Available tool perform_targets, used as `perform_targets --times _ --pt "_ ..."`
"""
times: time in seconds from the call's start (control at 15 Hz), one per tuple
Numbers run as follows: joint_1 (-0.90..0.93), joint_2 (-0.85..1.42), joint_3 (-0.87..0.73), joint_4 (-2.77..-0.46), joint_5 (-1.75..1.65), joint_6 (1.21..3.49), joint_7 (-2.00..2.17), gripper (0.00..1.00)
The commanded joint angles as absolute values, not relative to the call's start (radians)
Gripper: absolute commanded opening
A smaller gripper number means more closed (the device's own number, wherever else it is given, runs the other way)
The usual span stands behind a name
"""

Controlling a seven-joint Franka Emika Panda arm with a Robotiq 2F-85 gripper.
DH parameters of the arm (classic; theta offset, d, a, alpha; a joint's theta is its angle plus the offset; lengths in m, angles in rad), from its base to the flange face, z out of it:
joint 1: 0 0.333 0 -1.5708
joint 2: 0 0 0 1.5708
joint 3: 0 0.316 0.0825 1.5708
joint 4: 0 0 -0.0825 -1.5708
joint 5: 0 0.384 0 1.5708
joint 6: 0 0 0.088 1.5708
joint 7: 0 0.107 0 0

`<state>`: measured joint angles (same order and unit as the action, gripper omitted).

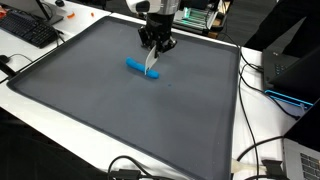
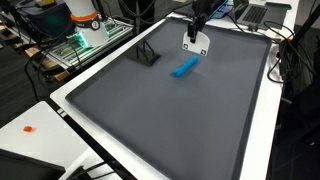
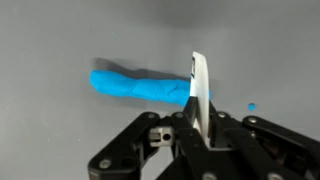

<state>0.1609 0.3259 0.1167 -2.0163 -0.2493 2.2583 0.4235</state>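
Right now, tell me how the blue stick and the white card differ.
The blue stick is a rounded rod; the white card is thin and flat. The blue stick lies loose on the grey mat; the white card stands on edge, clamped in the gripper. Both sit close together over the mat.

Black claw (image 1: 156, 45), white arm (image 1: 160, 8).

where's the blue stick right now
In an exterior view the stick lies on the far half of the mat, under the gripper holding a white piece.
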Motion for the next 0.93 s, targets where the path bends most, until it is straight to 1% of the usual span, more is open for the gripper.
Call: perform_targets --times 0.0,0.87 --pt "0.179 0.362 0.094 -2.005 -0.228 2.287 0.384 0.02" --pt "0.191 0.446 0.07 -1.937 -0.249 2.302 0.296 0.02"
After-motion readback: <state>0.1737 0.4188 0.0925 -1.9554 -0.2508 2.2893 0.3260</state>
